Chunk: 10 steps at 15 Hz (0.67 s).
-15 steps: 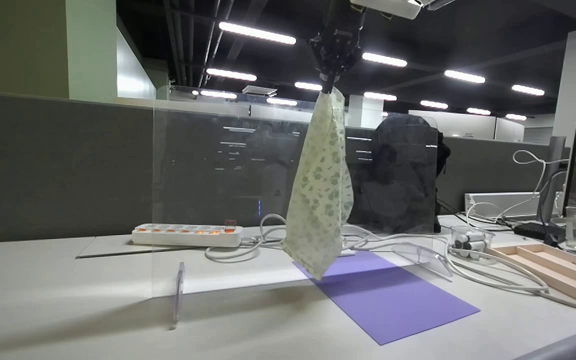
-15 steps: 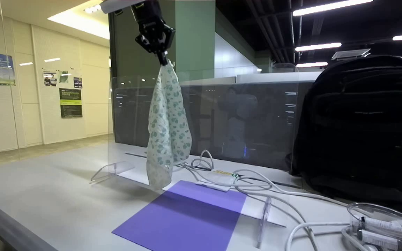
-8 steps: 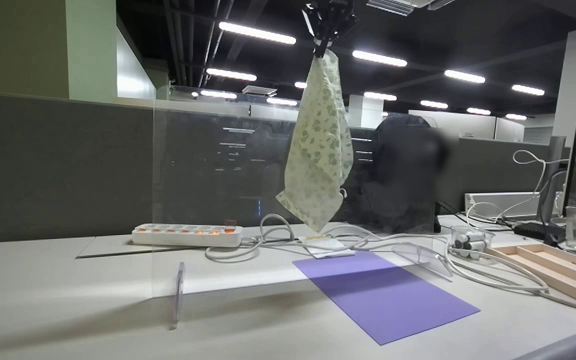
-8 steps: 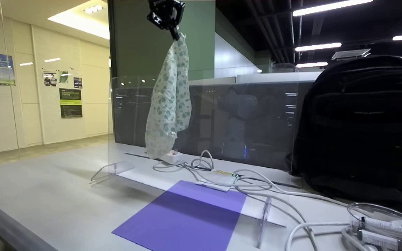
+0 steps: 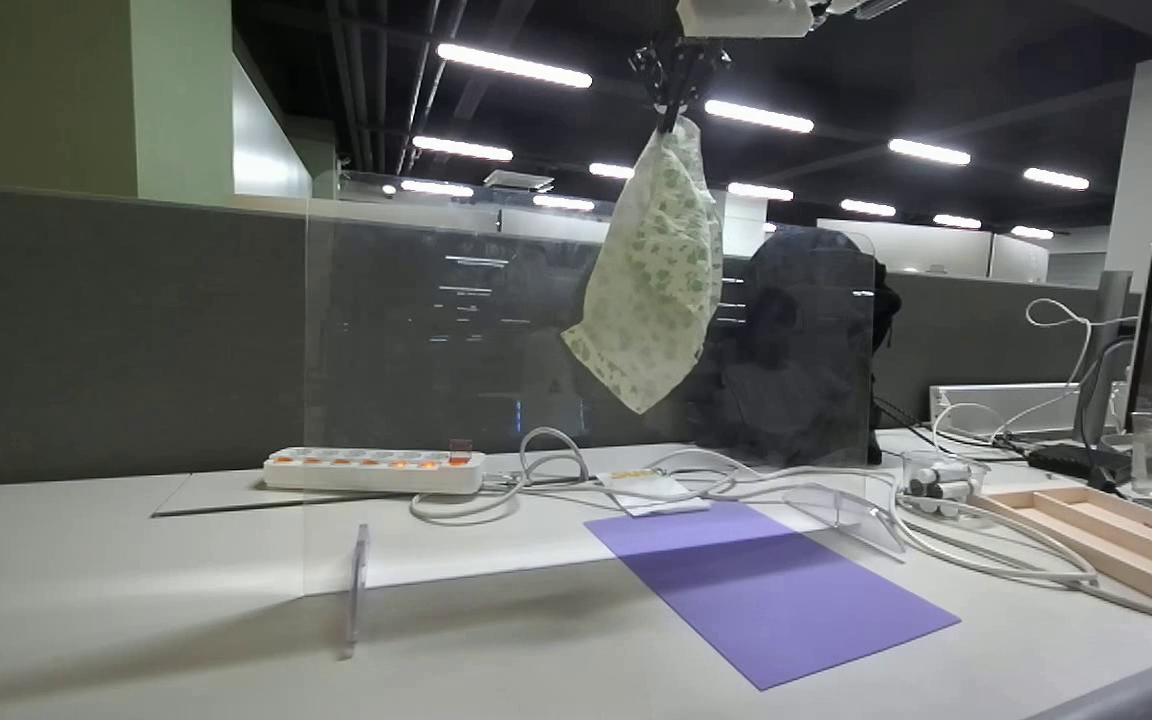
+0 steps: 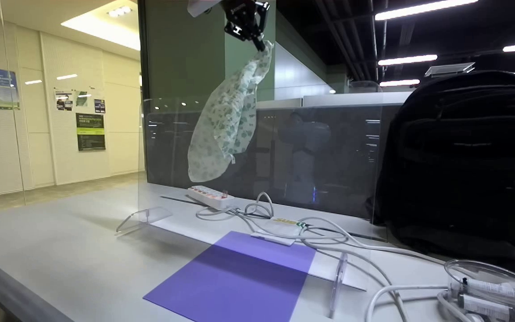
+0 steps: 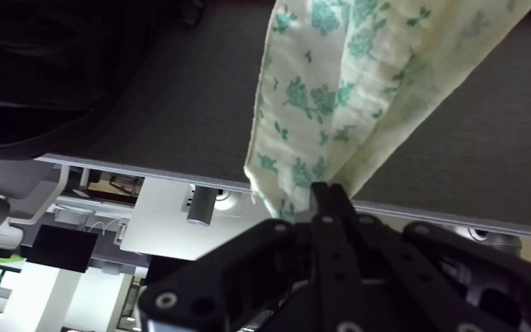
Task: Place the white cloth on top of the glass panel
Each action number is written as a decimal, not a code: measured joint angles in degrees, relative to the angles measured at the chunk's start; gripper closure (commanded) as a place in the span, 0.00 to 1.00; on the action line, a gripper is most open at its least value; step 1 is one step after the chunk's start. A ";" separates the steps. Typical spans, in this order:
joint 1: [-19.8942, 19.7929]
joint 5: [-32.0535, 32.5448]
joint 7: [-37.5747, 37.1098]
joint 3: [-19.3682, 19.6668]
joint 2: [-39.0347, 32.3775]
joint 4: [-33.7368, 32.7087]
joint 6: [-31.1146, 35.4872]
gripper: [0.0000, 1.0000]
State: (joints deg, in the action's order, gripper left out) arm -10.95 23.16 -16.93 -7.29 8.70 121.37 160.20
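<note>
The gripper [image 6: 262, 47] hung high over the desk [image 5: 486, 660], its fingers clenched on one end of the white cloth [image 6: 226, 123], a piece printed with green flowers. Nearly all of that cloth hung beneath the fingertips; in an exterior view it slanted down and away from them, its lowest corner well clear of the desktop. The glass panel [image 5: 416, 390] stood upright on clear feet [image 5: 355, 592], its top edge lower than the fingers in both exterior views. The bottom part of the cloth overlapped the panel there, though whether the two touched could not be told. Farther beneath the fingers, a purple sheet [image 5: 786, 600] lay flat on the desk, and a white power strip [image 5: 374, 475] with lit orange switches rested near the panel. Well off to the side of the fingers, and lower, was a black backpack [image 6: 467, 179]. In the wrist view the fingertips met at the fabric, its flowered folds spreading out beyond them.
</note>
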 measured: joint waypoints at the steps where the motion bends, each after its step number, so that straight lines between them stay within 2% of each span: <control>1: -1.04 3.24 -3.45 -0.88 -1.30 -1.21 -0.38 1.00; 5: -1.85 11.26 -13.40 -3.34 -4.98 -5.57 -5.25 1.00; 10: -1.73 12.90 -17.84 -4.22 -9.45 -8.54 -9.12 1.00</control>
State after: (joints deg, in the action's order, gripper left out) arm -12.68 36.06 -34.77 -11.50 -0.75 112.83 151.07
